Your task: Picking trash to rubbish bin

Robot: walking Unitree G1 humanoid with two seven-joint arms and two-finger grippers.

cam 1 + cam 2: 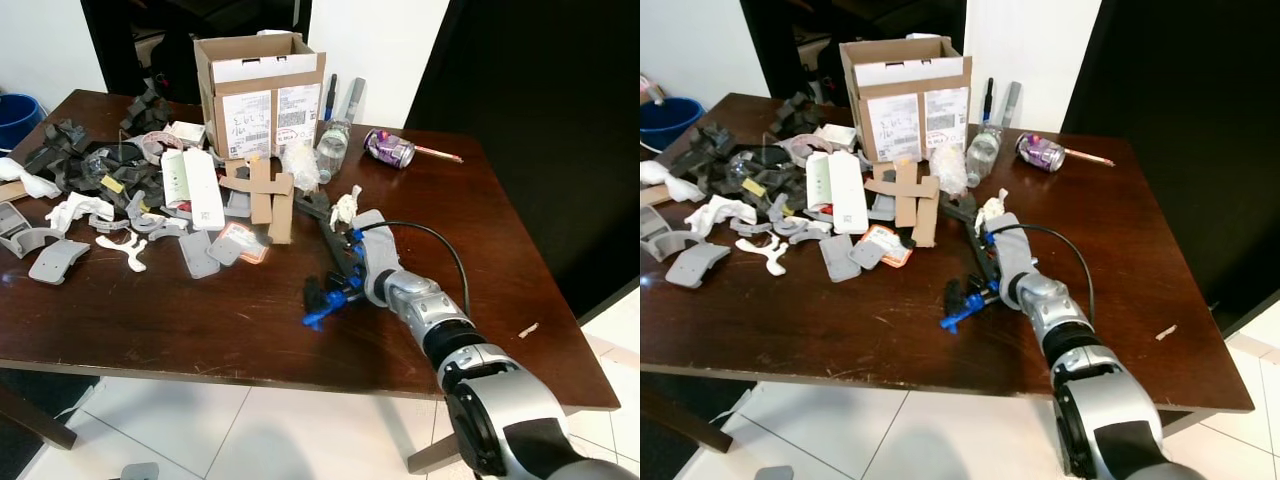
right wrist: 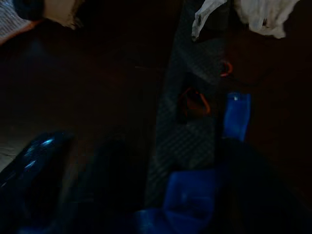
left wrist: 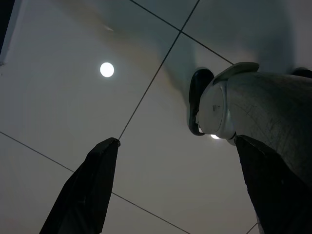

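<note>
Near the middle of the dark wooden surface (image 1: 180,320), scattered trash: grey plastic pieces (image 1: 58,259), cardboard strips (image 1: 262,190), crumpled white paper (image 1: 346,207). Right tool (image 1: 322,208) stretched over it beside that paper, finger spread impossible to tell. Behind, an open cardboard box (image 1: 260,95), clear bottle (image 1: 333,143), purple can (image 1: 389,149). Left tool (image 3: 180,190) spread wide above tiled floor (image 3: 73,97).

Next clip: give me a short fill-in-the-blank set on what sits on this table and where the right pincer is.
1. The open cardboard box stands at the table's ____ edge, away from the robot.
2. The crushed can lying near the box is ____ in colour.
3. The right pincer reaches over the ____ table, beside a crumpled white scrap.
4. The bucket past the table's left corner is ____.

Missing words: far; purple; wooden; blue
</note>
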